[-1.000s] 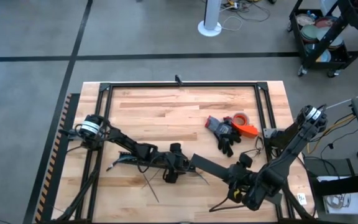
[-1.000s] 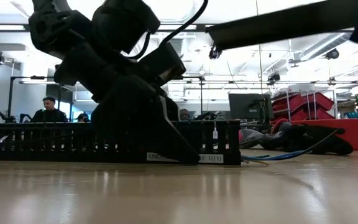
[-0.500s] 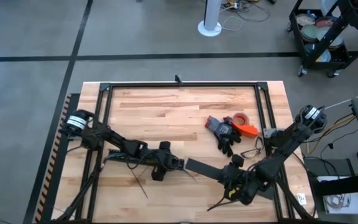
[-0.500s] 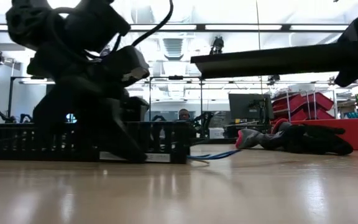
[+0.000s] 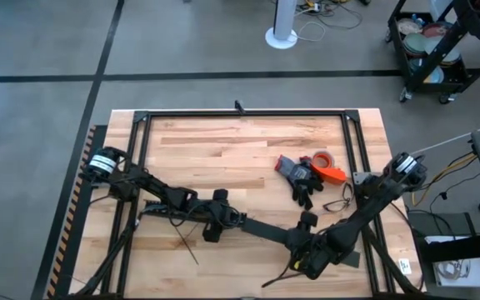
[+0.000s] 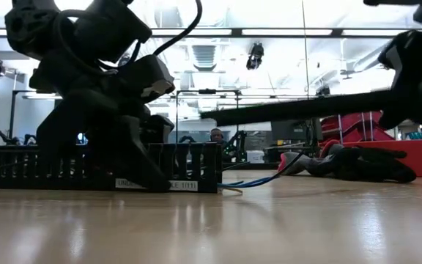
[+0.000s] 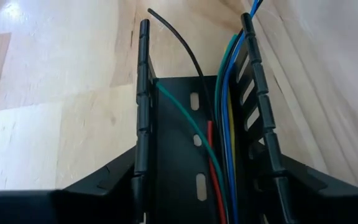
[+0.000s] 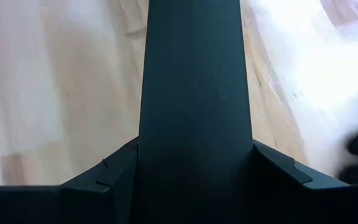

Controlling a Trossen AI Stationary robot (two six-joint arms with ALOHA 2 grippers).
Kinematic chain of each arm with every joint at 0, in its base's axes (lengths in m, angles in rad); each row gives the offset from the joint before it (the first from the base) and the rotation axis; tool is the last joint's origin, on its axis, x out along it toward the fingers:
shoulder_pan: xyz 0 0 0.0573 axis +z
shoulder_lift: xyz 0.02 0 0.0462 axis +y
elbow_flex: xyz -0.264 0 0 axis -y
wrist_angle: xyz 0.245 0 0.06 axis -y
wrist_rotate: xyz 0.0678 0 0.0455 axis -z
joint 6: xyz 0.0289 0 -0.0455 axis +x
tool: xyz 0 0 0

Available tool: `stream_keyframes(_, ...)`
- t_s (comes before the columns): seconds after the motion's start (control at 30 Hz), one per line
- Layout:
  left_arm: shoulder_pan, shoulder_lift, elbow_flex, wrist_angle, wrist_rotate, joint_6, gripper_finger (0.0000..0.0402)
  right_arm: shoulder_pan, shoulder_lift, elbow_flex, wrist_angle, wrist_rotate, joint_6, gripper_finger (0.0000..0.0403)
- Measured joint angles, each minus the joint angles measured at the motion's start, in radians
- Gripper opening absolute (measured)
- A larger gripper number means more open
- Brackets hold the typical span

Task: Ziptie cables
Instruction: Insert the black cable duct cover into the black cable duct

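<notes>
A black comb-toothed duct [image 5: 182, 213] lies on the table with coloured cables [image 7: 224, 130] running along its channel; their ends stick out of it [image 6: 258, 180]. My left gripper [image 5: 215, 223] is shut on the duct near its right end. My right gripper [image 5: 307, 248] is shut on a long flat black cover strip [image 5: 269, 233]. It hangs above the table, and its free end [image 6: 218, 116] reaches toward the duct. Thin dark zipties [image 5: 188, 245] lie on the wood in front of the left gripper. My left gripper [image 7: 204, 180] pinches the duct across its width, one finger outside each toothed side wall [image 7: 143, 155]. The fingers lie across the duct, whose underside rests on the table [image 6: 160, 187]. My right gripper [image 8: 194, 165] pinches the flat cover strip by its two long edges [image 8: 144, 134], near its right end. The strip runs straight out ahead of the fingers, clear of the table and sloping slightly down toward its free end.
Dark gloves [image 5: 302, 182], a red tape roll [image 5: 322, 157] and an orange tool [image 5: 333, 174] lie at the far right. A black frame [image 5: 240, 114] borders the table. A loose thin wire [image 5: 336, 203] lies beside the right arm.
My left gripper has slid the duct along the table toward the left edge, then held still. My right gripper has carried the cover strip leftward and toward the near edge. The strip has come down, and its free end is now closer to the duct.
</notes>
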Motion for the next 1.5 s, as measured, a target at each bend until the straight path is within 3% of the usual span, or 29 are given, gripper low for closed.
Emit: stream_keyframes(1.5,-0.002,0.001,0.008,0.012,0.034,0.069,0.0235,-0.017,0.067,-0.014,-0.008,-0.028,0.058,0.0213)
